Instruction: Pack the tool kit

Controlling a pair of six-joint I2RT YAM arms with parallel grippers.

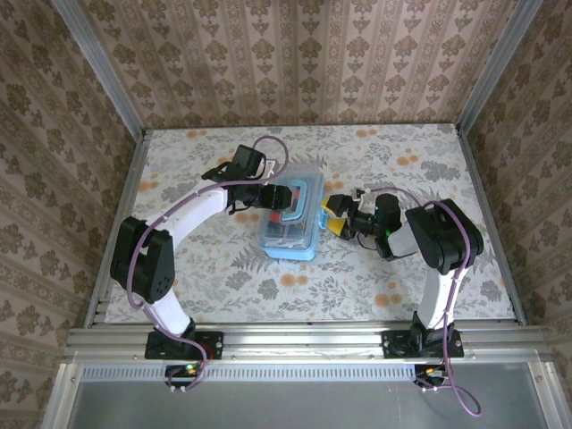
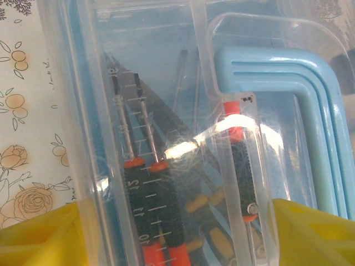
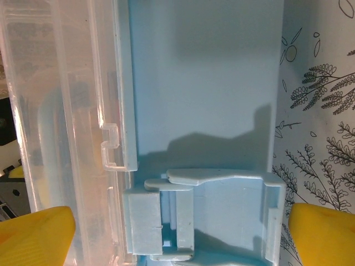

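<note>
The tool kit (image 1: 288, 237) is a blue box with a clear lid, lying in the middle of the table. Through the lid I see screwdrivers (image 2: 158, 205) with black and orange handles, and beside them the blue carry handle (image 2: 299, 83). My left gripper (image 1: 284, 201) holds the box at the lid, with its yellow fingertips (image 2: 39, 238) spread apart. My right gripper (image 1: 329, 221) faces the box's right side, open. Its yellow fingertips (image 3: 33, 235) stand on either side of the blue latch (image 3: 205, 216) without touching it.
The floral tablecloth (image 1: 402, 286) stretches around the box. Metal rails (image 1: 295, 338) run along the near edge, and patterned walls close in the back and both sides.
</note>
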